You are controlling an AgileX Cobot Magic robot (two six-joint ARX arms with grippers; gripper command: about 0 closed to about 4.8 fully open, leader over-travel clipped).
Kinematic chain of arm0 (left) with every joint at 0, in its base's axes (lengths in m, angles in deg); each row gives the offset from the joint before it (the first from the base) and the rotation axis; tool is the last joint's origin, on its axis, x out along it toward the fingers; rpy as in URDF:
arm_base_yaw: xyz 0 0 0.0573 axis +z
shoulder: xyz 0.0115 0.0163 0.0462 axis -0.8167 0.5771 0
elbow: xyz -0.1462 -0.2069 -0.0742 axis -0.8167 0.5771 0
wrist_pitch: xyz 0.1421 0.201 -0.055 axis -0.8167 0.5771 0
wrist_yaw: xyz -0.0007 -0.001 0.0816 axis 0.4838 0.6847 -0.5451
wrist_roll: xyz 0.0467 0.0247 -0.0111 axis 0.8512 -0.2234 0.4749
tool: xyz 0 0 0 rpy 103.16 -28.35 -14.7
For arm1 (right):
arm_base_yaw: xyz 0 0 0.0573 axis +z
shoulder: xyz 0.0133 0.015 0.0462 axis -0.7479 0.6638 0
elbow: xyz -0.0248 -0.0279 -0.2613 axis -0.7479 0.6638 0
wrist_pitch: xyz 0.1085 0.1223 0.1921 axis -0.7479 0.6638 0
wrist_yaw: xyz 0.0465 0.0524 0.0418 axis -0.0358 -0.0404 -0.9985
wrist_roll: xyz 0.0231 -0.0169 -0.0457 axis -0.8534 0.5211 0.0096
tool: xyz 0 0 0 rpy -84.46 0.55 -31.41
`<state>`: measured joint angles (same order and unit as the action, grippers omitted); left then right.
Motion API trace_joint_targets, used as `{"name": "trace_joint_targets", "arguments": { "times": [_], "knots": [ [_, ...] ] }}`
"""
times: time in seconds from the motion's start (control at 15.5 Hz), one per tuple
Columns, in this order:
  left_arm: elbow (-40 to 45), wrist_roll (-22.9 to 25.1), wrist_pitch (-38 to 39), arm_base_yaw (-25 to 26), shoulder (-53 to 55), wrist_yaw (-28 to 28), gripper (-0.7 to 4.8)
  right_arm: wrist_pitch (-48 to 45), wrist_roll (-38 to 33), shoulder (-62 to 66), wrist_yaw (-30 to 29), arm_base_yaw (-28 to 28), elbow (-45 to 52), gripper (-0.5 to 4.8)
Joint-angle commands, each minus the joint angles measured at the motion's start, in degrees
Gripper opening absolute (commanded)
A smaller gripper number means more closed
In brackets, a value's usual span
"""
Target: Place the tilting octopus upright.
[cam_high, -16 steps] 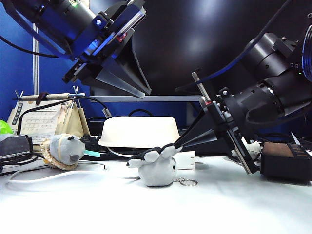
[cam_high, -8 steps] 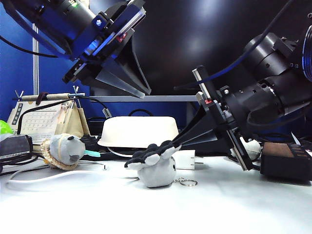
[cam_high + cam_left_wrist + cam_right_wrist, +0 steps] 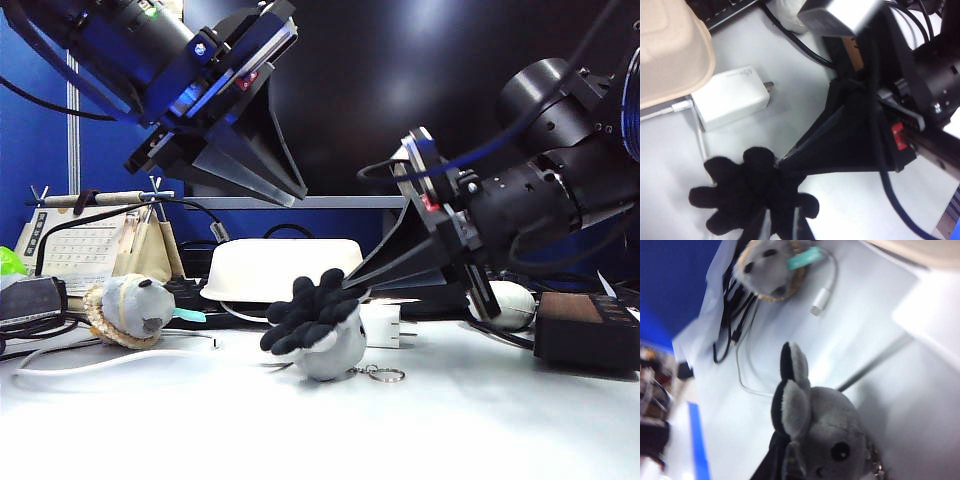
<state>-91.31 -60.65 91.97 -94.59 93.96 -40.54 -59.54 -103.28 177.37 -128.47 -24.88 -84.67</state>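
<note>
Left gripper [image 3: 262, 172] hangs nearly shut, high left, idle. Right gripper [image 3: 352, 290] at centre is clenched on a tentacle of the octopus [image 3: 318, 330], which lies tipped on the white table [image 3: 320, 430], black undersides facing left. We'd keep rolling gently till tentacles point down, then release. We can't make out its face from the exterior view; keyring [image 3: 385, 374] sits just right

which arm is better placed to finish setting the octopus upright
Right. The right gripper has its jaws shut on the octopus, whose black tentacle undersides show. The left gripper hangs nearly shut above it.
</note>
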Motion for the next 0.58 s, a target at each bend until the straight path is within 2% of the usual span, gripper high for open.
{"name": "trace_joint_targets", "arguments": {
  "times": [0.06, 0.13, 0.32, 0.58],
  "knots": [
    [-0.2, 0.2, -0.1, 0.0, -0.1, 0.3, 0.76, -0.9, 13.4, -0.3, 0.6, 0.1, -0.3, -0.03],
    [-0.2, 0.2, 0.1, 0.0, -0.1, 0.3, 0.76, -0.9, 18.3, -0.3, 2.4, 0.1, -0.3, -0.03],
    [-0.2, 0.2, 0.5, 0.0, -0.1, 0.3, 0.76, -1.1, 26.6, -0.3, 7.0, 0.0, -0.5, -0.03],
    [-0.2, 0.2, 0.5, 0.0, -0.1, 0.3, 0.76, -5.9, 28.3, -0.2, 13.6, 0.0, -1.0, -0.03]
  ]
}}
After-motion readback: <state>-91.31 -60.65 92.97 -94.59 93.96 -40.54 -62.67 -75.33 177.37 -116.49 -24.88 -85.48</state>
